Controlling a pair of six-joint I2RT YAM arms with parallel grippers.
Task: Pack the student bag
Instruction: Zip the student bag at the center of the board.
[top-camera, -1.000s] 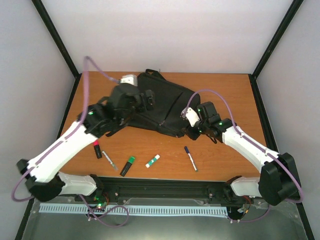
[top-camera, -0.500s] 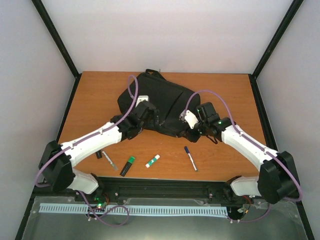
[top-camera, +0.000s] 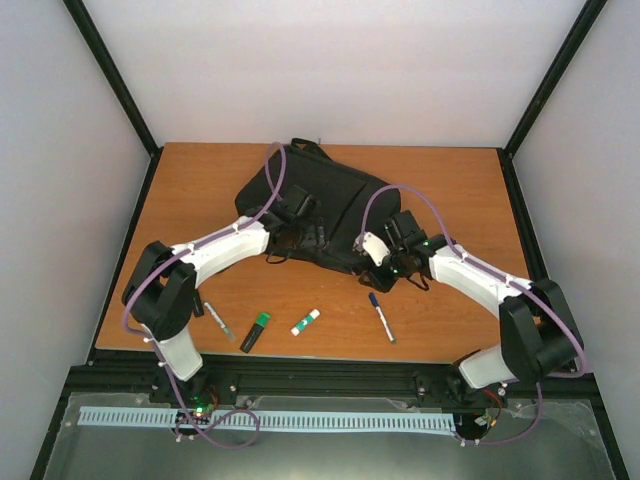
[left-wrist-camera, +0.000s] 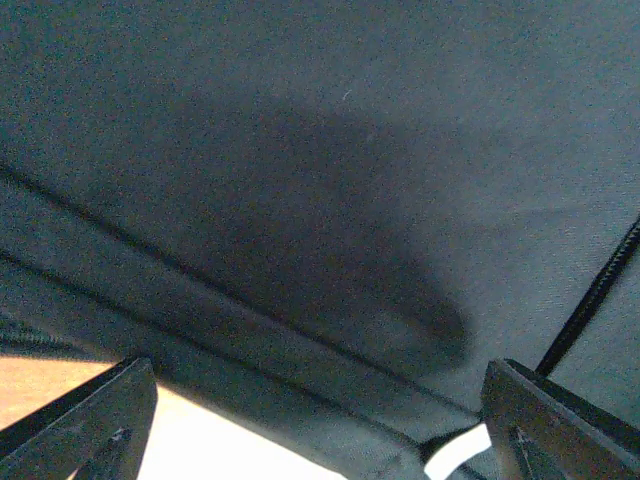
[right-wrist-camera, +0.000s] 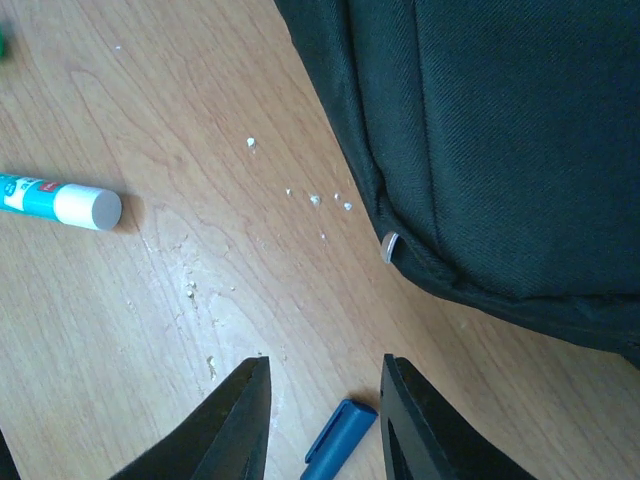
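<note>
**Left wrist view.** The left gripper (left-wrist-camera: 318, 365) has its jaws spread wide, with nothing between them. The student bag (left-wrist-camera: 300, 150), a large black fabric backpack, fills the area directly ahead of the gripper, close to the fingertips (left-wrist-camera: 100, 430). A stitched seam crosses the fabric just ahead of the jaws. A strip of the brown wooden table (left-wrist-camera: 50, 375) shows beside one fingertip.

**Right wrist view.** The right gripper (right-wrist-camera: 322, 365) hangs over the table with its jaws partly apart and grips nothing. The capped end of a blue plastic pen (right-wrist-camera: 338, 437) lies on the wood under the gap between the fingers. The bag's edge lies ahead and to the right of the gripper, clear of both fingers. A small grey tab (right-wrist-camera: 390, 245) sits at the bag's hem. A cylindrical glue stick with a blue label and white cap (right-wrist-camera: 60, 200) lies ahead and to the left.

**Top external view.** The left gripper is over the bag's near left part. The right gripper is just beside the bag's near right edge. A green-and-black highlighter (top-camera: 256, 331) lies nearer the arm bases, well apart from both grippers.
</note>
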